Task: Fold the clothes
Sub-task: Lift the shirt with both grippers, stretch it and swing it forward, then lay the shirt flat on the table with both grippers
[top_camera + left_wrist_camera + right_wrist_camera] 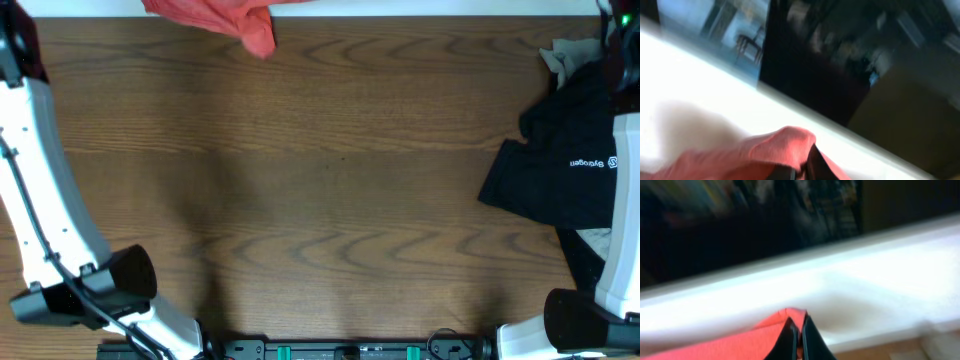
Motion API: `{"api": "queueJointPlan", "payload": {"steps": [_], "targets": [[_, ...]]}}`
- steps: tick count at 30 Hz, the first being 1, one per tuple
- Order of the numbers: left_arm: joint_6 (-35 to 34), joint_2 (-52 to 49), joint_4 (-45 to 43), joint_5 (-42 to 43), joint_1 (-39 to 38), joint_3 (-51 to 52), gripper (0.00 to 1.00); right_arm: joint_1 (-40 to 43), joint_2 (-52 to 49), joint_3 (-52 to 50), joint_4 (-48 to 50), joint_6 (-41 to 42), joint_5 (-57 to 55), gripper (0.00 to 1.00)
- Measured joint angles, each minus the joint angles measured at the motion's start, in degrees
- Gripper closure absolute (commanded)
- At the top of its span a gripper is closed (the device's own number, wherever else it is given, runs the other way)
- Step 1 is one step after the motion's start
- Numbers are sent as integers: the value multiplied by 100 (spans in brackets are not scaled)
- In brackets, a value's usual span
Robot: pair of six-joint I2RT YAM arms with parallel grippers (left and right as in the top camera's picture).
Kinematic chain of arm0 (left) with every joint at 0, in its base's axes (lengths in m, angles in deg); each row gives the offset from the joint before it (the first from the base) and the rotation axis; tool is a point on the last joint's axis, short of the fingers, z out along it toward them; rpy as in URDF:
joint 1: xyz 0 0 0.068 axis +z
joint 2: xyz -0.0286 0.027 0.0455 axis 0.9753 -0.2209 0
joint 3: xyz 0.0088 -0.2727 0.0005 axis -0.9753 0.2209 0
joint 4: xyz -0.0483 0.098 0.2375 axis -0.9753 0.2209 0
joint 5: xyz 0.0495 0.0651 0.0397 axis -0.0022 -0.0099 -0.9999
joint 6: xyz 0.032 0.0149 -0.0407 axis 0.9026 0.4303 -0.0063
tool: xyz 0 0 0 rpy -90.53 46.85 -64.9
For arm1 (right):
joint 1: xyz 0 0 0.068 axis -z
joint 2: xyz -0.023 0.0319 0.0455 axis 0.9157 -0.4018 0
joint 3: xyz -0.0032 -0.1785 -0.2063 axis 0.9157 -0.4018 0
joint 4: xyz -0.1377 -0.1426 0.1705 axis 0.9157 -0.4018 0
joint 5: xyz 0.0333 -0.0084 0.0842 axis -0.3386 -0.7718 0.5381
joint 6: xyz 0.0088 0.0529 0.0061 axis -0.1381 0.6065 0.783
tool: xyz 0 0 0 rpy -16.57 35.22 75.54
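You have the T-shirt [215, 15] held up in the air in both hands, while the logo tee [560, 170] lies at the right edge with another piece [568, 55] behind it.

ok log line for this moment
left hand: shut on red shirt | right hand: shut on red shirt | black tee: crumpled on table
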Motion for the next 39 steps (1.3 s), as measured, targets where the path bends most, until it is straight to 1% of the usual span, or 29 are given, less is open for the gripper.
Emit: {"api": "queueJointPlan", "payload": {"steps": [3, 7, 8, 11, 16, 18, 20, 25, 32, 35, 39], "targets": [[697, 37, 2044, 251, -28, 2, 94, 17, -155, -50, -1062, -114, -282, 99], [1685, -175, 4288, 175, -125, 236, 94, 15, -640, -140, -2374, -181, -474, 99], [1873, -240, 4717, 61, -160, 354, 94, 15, -787, -177, -2697, -186, -481, 99], [2245, -400, 5368, -315, -225, 678, 94, 15, -1220, -254, -3722, -205, -492, 99], [2520, -468, 5803, -933, -264, 1683, 94, 11, -1637, -468, -5108, -197, -496, 99], [2570, -474, 5877, -1099, -262, 2179, 94, 11, -1648, -697, -5423, -146, -492, 99], [2592, -476, 5858, -1268, -262, 2732, 93, 11, -1641, -1010, -5530, -111, -459, 99], [2599, -487, 5759, -1620, -219, 3897, 94, -2, -1641, -2133, -5357, -76, -203, 99], [2494, -422, 5615, -1917, 201, 4673, 94, -44, -1493, -3722, -4791, 11, 109, 99], [2387, -151, 5556, -1996, 457, 4804, 94, -44, -1126, -4280, -4631, 94, 151, 99], [2277, 595, 5580, -2081, 702, 4863, 94, -44, -330, -4809, -4500, 249, 197, 99]]}}
